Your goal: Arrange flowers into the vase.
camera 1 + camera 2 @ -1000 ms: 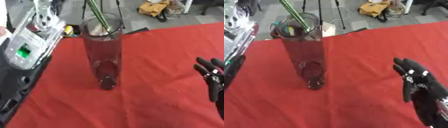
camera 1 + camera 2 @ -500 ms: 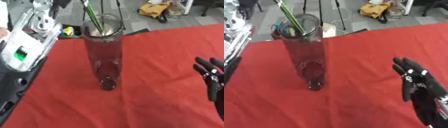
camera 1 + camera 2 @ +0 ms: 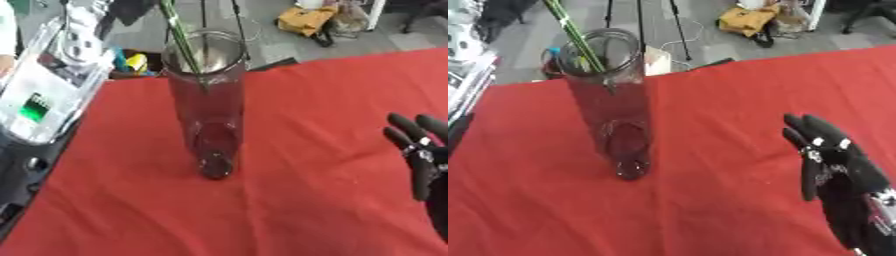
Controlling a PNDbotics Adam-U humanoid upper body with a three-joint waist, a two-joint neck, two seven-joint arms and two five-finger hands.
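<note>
Vase [image 3: 614,105] stands on the red cloth [image 3: 728,100] holding a green stem [image 3: 575,35]; right hand [image 3: 837,167] rests apart, fingers straight, empty.

We record 1 red tablecloth [image 3: 315,100] over the table. Beyond its far edge we note 1 yellow bag [image 3: 747,20] on the grey floor [image 3: 702,35], thin black tripod legs [image 3: 677,27] just beside it, and 1 pale cardboard box [image 3: 656,60].
</note>
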